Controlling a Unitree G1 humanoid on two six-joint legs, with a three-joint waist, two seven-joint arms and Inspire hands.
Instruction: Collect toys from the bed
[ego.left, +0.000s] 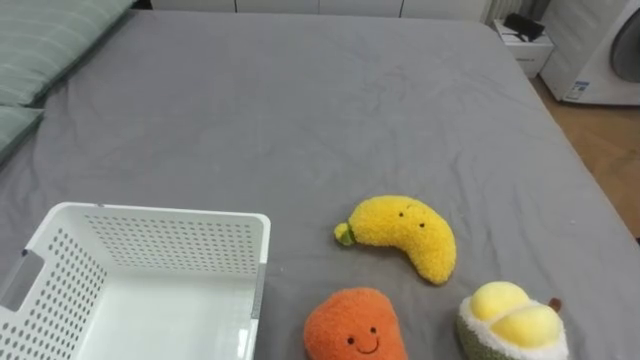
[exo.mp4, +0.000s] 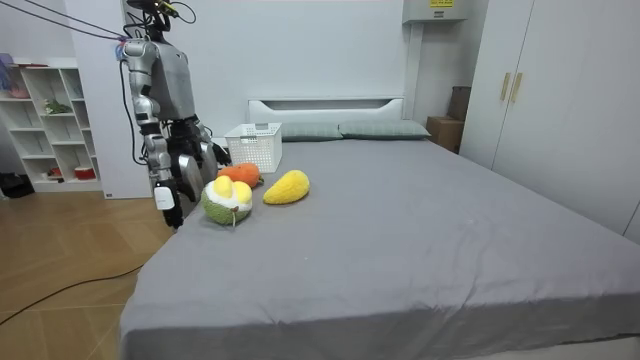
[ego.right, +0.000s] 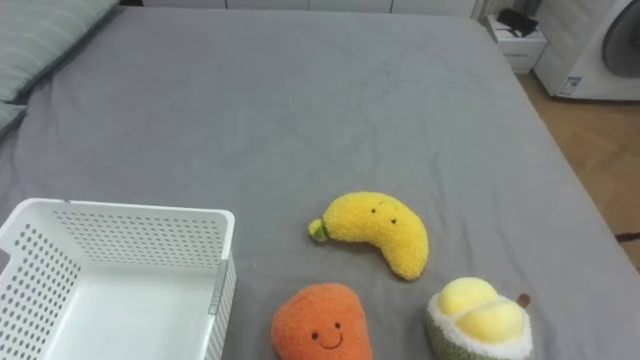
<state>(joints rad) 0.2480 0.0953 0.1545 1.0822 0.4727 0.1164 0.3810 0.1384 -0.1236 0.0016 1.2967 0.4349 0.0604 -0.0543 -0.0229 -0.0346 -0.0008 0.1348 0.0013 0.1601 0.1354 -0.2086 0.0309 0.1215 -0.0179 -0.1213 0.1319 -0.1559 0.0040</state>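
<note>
Toys lay in a loose cluster on the grey bed (ego.left: 300, 110), near the edge where I stood. There was a yellow banana plush (ego.left: 405, 235), an orange plush (ego.left: 355, 325) with a smiling face, and a durian plush (ego.left: 512, 322) with a green rind and pale yellow lobes. The banana lay farthest onto the mattress, curved, its green stem pointing toward my left. The orange one sat nearer me and a little left of it, and the durian sat to my right, near both but touching neither. A white perforated basket (ego.left: 160, 240) stood on the sheet to my left, just beside the orange plush and apart from it. Striped green pillows (ego.left: 50, 40) lay beyond the basket at the head of the bed. In the room view I stood upright at the bedside, on that view's left. My right hand (exo.mp4: 170, 205) hung low by the mattress edge beside the durian, and my left hand (exo.mp4: 210, 155) was a dark shape close to the orange plush. I could not tell whether the fingers of either hand were apart or curled. Neither hand held a toy.
</note>
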